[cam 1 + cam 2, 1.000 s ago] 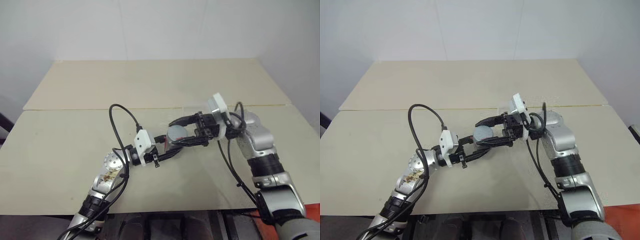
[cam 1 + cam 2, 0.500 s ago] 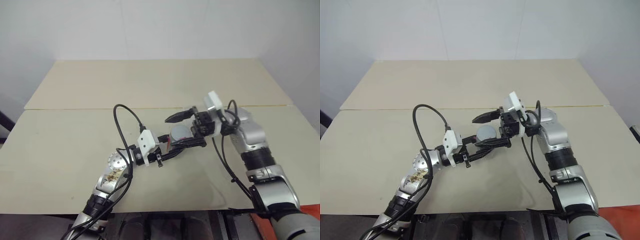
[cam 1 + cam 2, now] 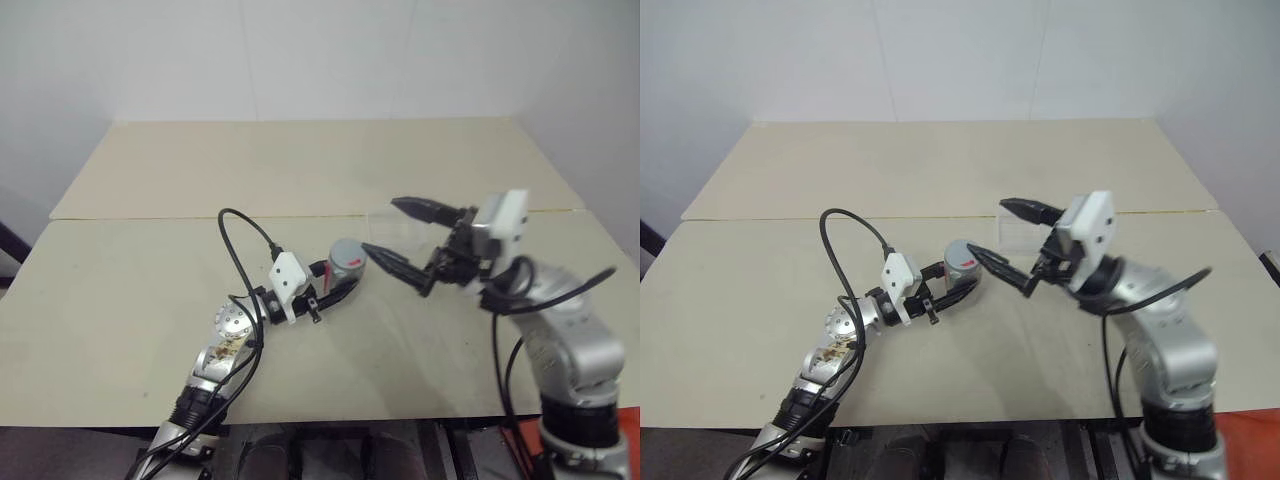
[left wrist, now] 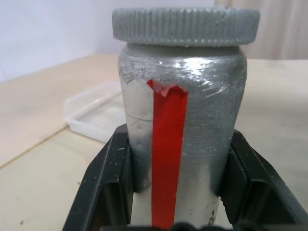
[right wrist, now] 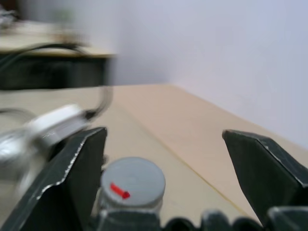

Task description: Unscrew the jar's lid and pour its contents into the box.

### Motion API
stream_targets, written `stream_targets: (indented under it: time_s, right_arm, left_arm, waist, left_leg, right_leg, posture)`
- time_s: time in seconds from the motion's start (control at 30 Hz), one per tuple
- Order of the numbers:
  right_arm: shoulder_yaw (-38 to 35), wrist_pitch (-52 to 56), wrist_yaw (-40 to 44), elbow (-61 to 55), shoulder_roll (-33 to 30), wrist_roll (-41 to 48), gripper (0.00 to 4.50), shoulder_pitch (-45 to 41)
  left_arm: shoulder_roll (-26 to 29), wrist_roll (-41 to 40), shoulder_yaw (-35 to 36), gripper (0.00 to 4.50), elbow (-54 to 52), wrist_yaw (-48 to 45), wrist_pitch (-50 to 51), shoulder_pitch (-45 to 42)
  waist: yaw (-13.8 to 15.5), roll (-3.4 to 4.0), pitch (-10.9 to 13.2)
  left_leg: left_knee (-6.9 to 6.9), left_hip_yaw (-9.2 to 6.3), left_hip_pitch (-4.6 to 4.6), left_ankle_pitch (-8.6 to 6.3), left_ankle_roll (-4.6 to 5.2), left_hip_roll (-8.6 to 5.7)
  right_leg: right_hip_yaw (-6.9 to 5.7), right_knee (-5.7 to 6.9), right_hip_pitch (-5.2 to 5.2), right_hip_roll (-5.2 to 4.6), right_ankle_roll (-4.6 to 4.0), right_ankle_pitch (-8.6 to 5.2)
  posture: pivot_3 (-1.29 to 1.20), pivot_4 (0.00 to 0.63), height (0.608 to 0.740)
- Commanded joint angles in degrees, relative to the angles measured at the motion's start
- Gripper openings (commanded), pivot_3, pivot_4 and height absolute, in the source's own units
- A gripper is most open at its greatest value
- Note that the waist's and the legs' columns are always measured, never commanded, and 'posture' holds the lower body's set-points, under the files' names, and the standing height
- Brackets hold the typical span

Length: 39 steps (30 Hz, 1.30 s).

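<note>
Left gripper jaws clamp the jar above mid-table, lid on, probably bracing it for unscrewing; right gripper jaws wide, empty, just beside; box near the table's middle, just beyond and right of the jar.

- One jar, clamped upright between the left gripper's fingers.
- One lid, sitting on that jar.
- One box, lying beyond the jar on the table.
- Two grippers: the left gripper and the right gripper.
</note>
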Motion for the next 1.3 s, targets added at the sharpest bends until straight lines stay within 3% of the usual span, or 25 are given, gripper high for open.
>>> stream_targets:
  time_s: [0.03,0.17,0.3,1.17,1.3]
  right_arm:
    - [7.94,1.33,-14.20,-5.73,6.35,-10.08,4.49,1.79]
    - [12.65,1.86,-19.38,-6.20,10.94,-14.10,4.49,2.85]
    - [13.90,1.59,-18.33,-5.31,9.21,-15.76,4.49,2.66]
    - [12.42,1.17,-16.60,-0.23,10.41,-14.57,4.49,2.54]
    - [12.27,1.34,-16.36,0.20,10.44,-14.39,3.55,2.80]
  left_arm:
    - [-0.63,0.23,0.42,1.98,0.23,1.13,-1.94,-1.55]
    - [-0.81,0.44,0.24,1.98,1.13,1.03,-2.32,-2.14]
    - [-0.83,0.52,0.26,1.98,2.28,0.68,-2.84,-2.94]
    - [-1.29,0.92,-0.59,1.98,2.28,0.67,-3.69,-2.63]
    - [-1.25,0.61,-0.45,1.98,2.21,0.56,-3.36,-2.79]
  waist:
    - [-0.09,0.01,-0.01]
    - [-0.06,0.01,-0.01]
    - [-0.01,0.01,-0.01]
    - [-0.70,0.01,-0.01]
    - [-0.70,0.01,-0.01]
  left_leg:
    - [0.01,0.02,0.00,0.00,0.00,-0.01]
    - [0.01,0.04,-0.03,0.01,0.00,-0.06]
    - [0.01,0.00,-0.04,0.01,0.01,-0.07]
    - [-0.01,-0.02,-0.04,0.01,0.03,-0.01]
    - [-0.01,-0.02,-0.04,0.01,0.03,-0.01]
  right_leg:
    - [0.00,0.00,-0.01,0.01,0.00,0.00]
    - [0.01,0.00,-0.04,0.04,0.01,0.00]
    - [-0.07,-0.01,0.04,0.07,0.01,0.00]
    - [-0.06,-0.02,0.02,0.16,0.01,-0.01]
    - [-0.06,-0.01,0.03,0.16,0.01,-0.01]
  posture:
    - [0.00,0.150,0.740]
    - [0.00,0.150,0.740]
    - [0.00,0.150,0.740]
    - [0.00,0.150,0.740]
    - [0.00,0.150,0.740]
